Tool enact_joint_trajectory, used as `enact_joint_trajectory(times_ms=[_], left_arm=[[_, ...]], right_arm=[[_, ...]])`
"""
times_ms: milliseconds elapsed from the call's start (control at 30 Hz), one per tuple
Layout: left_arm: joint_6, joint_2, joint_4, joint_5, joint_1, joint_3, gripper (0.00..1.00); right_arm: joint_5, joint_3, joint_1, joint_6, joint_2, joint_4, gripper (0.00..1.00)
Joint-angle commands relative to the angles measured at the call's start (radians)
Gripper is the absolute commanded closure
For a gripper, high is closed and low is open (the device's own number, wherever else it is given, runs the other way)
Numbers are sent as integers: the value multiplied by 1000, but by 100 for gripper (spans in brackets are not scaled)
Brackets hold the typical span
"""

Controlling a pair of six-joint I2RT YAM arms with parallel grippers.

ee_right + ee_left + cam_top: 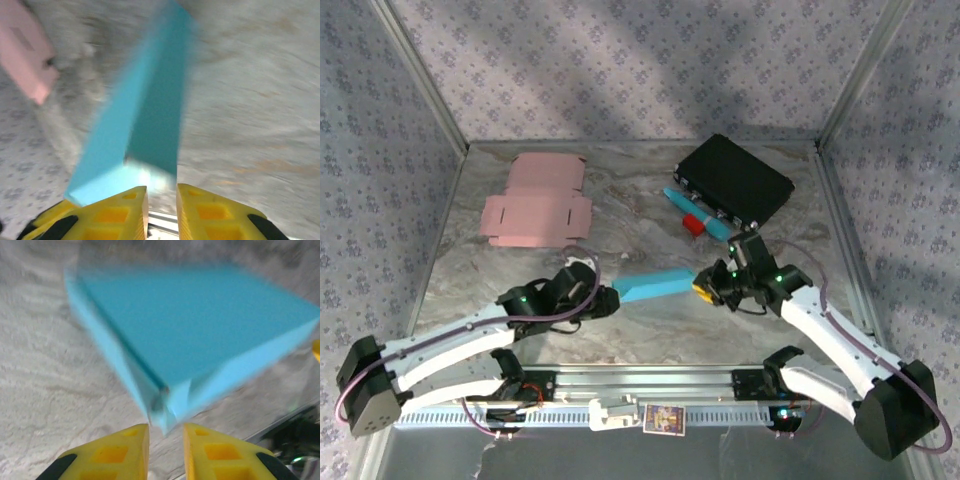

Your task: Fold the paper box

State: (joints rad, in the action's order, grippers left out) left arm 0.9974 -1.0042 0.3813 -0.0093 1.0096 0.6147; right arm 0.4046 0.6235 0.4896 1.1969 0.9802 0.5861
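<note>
The blue paper box stretches between left gripper and right gripper over the bench; both jaws stand narrowly parted at its ends; I cannot tell whether they grip it.

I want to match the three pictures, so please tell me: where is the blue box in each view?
Top external: the blue box, a slanted strip just below the centre.
Left wrist: the blue box, upper centre and right, one corner pointing down.
Right wrist: the blue box, a bar from top centre to bottom left.
Shared landmark: the grey marble table top.
</note>
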Motion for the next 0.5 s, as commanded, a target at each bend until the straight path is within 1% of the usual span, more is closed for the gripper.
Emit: enact_joint_trajectory(times_ms=[0,133,200,233,300,400,467], left_arm=[[-27,-84,71,20,11,-32,74],[-29,-167,59,22,8,-20,69],[-29,-159,85,-3,2,7,66],[-21,-137,100,-26,-4,22,64],[6,-89,124,-49,-29,47,62],[27,-31,155,-71,-82,92,62],[20,1,179,-87,-118,133,62]], right_arm=[[-9,-106,-16,-15,5,143,76],[-8,-146,-36,13,42,54,74],[-10,-116,-40,-1,66,52,73],[-23,-93,-35,-11,65,60,70],[-48,-56,-8,3,54,55,64],[-83,-50,67,119,61,-59,49],[-161,-69,136,248,63,-171,33]])
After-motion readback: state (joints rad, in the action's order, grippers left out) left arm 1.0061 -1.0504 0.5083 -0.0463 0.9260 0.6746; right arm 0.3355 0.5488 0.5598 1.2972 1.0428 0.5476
